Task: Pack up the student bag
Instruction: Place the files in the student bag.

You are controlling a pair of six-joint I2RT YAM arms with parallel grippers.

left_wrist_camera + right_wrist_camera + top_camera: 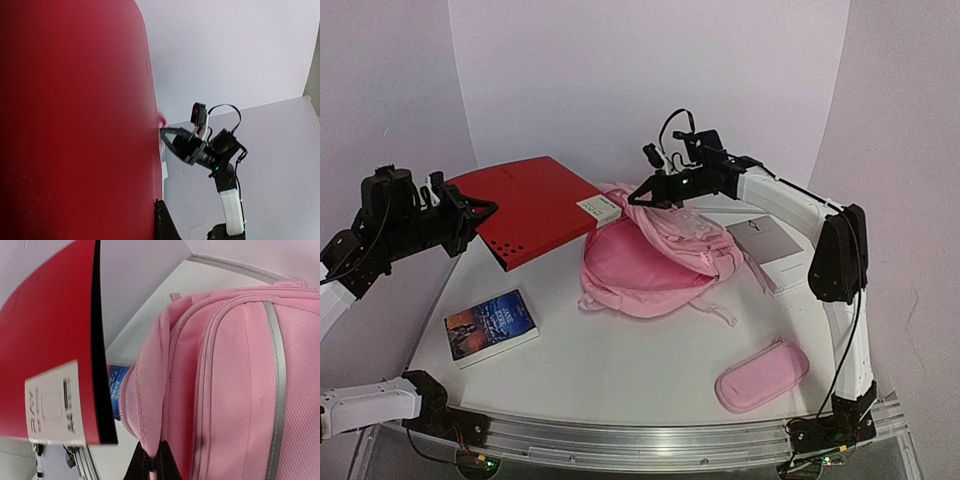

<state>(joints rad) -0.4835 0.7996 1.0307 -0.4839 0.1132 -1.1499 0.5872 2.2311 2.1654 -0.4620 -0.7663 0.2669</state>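
Flat red folder (535, 210) clamped in left pincer (480, 211); woven pink student bag (645, 270) pinched by right pincer (638, 197).

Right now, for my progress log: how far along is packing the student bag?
Nothing looks packed yet. In hand: the left gripper, jaws shut, holds the red folder up by the student bag, whose edge the right gripper pinches. Left: book, pink pencil case and grey box lie on the table.

Both arms aloft, left tool (480, 212) and right tool (636, 196) pinched closed
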